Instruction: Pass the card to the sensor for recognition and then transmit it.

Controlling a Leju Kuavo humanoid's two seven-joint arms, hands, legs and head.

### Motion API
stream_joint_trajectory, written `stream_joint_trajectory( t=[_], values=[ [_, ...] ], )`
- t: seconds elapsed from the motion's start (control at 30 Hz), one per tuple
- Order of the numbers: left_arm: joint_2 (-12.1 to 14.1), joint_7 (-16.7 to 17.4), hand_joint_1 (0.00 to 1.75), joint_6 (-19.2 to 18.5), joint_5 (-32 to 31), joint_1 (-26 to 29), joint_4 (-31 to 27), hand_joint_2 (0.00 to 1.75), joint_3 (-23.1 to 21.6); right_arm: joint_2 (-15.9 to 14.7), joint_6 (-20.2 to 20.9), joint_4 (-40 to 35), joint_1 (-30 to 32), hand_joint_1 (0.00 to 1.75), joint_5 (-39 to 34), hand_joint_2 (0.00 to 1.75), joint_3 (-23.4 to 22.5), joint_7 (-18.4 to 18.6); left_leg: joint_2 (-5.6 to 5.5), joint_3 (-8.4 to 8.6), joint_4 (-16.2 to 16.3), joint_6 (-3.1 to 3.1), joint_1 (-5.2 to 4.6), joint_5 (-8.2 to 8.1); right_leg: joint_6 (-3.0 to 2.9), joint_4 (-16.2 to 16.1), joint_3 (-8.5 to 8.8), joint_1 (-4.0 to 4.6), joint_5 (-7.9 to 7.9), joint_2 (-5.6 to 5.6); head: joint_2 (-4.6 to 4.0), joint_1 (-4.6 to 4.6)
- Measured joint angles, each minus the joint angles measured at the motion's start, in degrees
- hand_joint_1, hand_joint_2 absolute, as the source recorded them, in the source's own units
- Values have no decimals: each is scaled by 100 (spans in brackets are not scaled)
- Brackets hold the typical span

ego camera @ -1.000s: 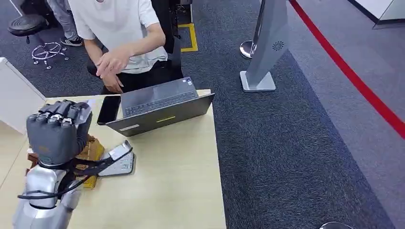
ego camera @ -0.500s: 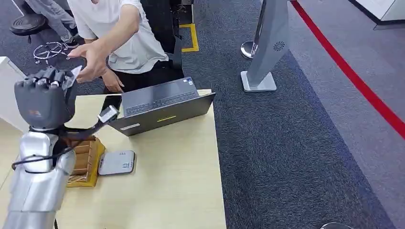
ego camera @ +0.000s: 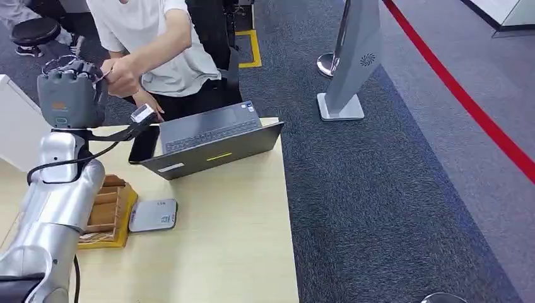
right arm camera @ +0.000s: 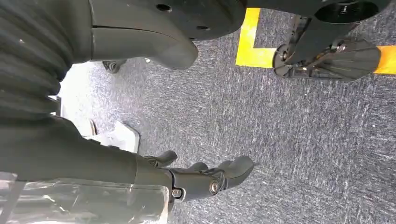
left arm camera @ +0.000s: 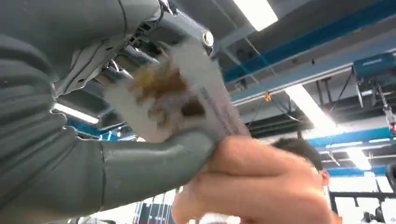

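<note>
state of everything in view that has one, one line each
left hand: raised, holding the white printed card
white printed card: held up, the person's hand on it
right hand: hanging over the carpet, holding nothing, fingers slightly curled
grey laptop: lid open
black phone: flat, screen dark
grey card sensor: flat on the table, nothing on it

I see an open laptop (ego camera: 211, 139) at the table's (ego camera: 240, 240) far edge, a black phone (ego camera: 144, 144) just beside it, a wooden rack (ego camera: 107, 211) near the left edge.
</note>
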Motion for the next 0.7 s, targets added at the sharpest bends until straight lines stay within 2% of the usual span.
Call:
stream_joint_trajectory(
  t=[0.13, 0.47, 0.57, 0.7],
  values=[
    [-37, -120, 0, 9, 190, -46, 146, 175, 2, 0, -2, 0, 1, 0, -4, 175, -2, -11, 2, -1, 0, 0, 1, -1, 0, 0, -3, 1, -1, 1, 0, -4],
    [-149, -299, 0, -83, 419, 157, 46, 175, 0, 0, -18, 0, 34, 0, -54, 175, -13, -37, 2, -2, 0, 0, 0, 0, 1, 0, -2, 0, 0, 1, 0, -4],
    [-168, -348, 0, -416, 570, 371, -313, 175, -2, 0, -33, 0, 56, 0, -168, 175, -57, -85, 2, -1, 0, 0, 0, -1, 0, 0, -2, 0, 0, 1, 0, -2],
    [-32, -315, 0, -968, 885, 1267, -1670, 175, -172, -2, -127, -2, 122, 0, -417, 175, -212, -149, 8, -8, -4, 2, -1, -8, 0, 0, -2, 0, -4, 7, 0, 0]
  ],
)
